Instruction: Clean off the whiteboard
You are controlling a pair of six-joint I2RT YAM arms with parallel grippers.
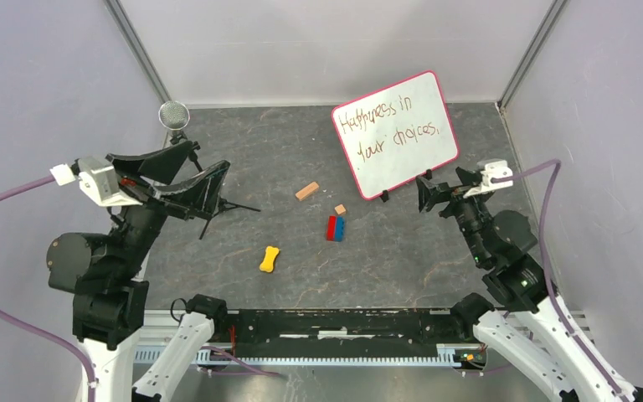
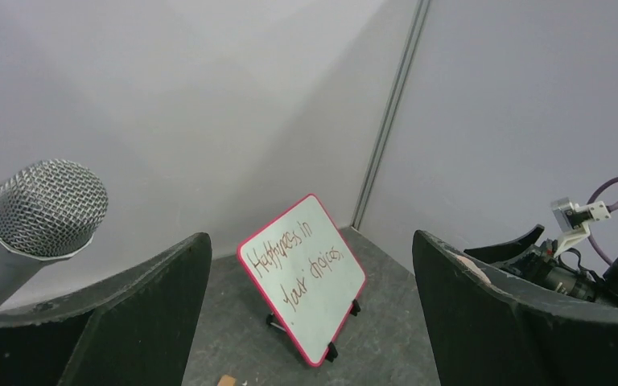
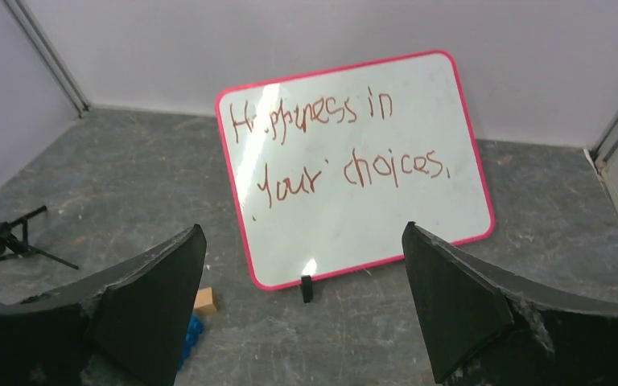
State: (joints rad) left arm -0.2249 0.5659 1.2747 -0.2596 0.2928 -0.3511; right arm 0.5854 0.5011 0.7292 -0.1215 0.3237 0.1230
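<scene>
Board status: the white rectangular whiteboard with the thin red-pink frame [image 1: 395, 134] is at the far right of the grey counter [image 1: 243, 159], close to the back wall. It is propped on small black feet, leaning back. Handwriting covers the upper half, so nothing is erased yet.

Risks as I see them:
- The board is only free-standing on those feet. A wipe pressing on the face could tip it backward or skid it into the wall, so it probably needs the other arm bracing the frame.
- I can't spot an obvious eraser or cloth. A bare finger on the surface may smear more than it clears.
- The left arm sits right beside the mesh-headed microphone on its black tripod [image 1: 174, 115]. A careless swing across would clip it.
- Loose bits lie mid-counter: a yellow bone-shaped block [image 1: 270, 259], red and blue bricks [image 1: 336, 228] and an orange-tan stick [image 1: 306, 191]. Any of them could get dragged along.

Left pincer [image 1: 208, 161]: fully spread, empty, well apart from the board.
Right pincer [image 1: 442, 188]: fully spread, empty, facing the board from just in front, touching nothing.
</scene>
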